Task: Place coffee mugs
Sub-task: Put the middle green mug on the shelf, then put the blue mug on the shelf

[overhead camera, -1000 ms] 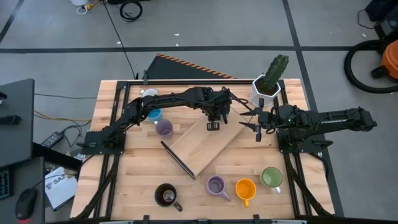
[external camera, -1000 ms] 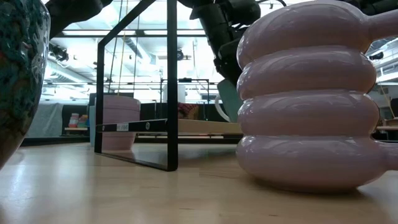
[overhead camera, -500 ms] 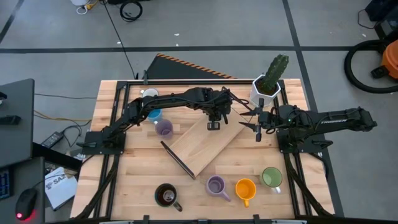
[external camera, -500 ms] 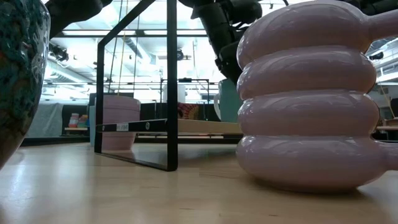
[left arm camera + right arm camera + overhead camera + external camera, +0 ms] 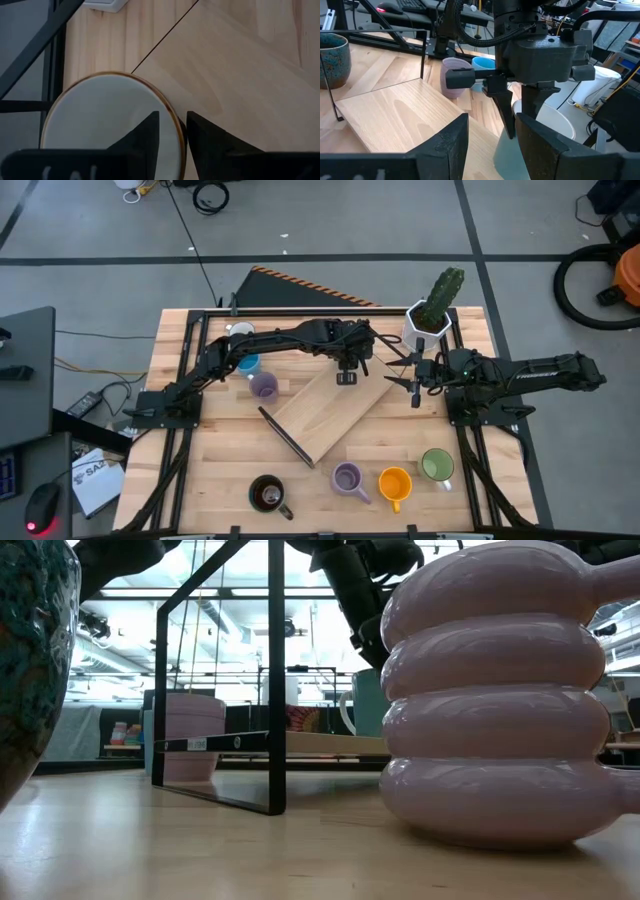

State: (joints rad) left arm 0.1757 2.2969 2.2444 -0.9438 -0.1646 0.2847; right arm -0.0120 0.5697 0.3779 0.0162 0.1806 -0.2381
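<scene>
The pale grey mug with a brown rim (image 5: 100,130) sits under my left gripper (image 5: 346,376) above the far part of the tilted wooden board (image 5: 325,415). In the low view the mug (image 5: 368,700) stands upright, its base level with the board's top. My right gripper (image 5: 413,387) waits open to the right of it and touches nothing. The white (image 5: 238,330), blue (image 5: 247,364) and lilac (image 5: 263,387) mugs stand far left. The dark (image 5: 267,494), lilac (image 5: 347,478), orange (image 5: 395,483) and green (image 5: 436,465) mugs stand along the near edge. My left gripper is partly open around the pale grey mug's wall at the rim (image 5: 176,125), with one finger (image 5: 147,135) inside the mug and the other (image 5: 202,140) outside. The fingers come from above, pointing down. The mug is upright; whether its base rests on the board I cannot tell.
The white hexagonal cactus pot (image 5: 428,328) stands at the far right, just beyond my right gripper. A thin black frame (image 5: 285,437) edges the board's near-left end. Bare wood lies between the board and the near row of mugs.
In the low view the pale grey mug has swung from tilted to upright over the board, and its handle now shows. My left gripper has shifted slightly toward the far edge and opened a little, letting go of the mug.
</scene>
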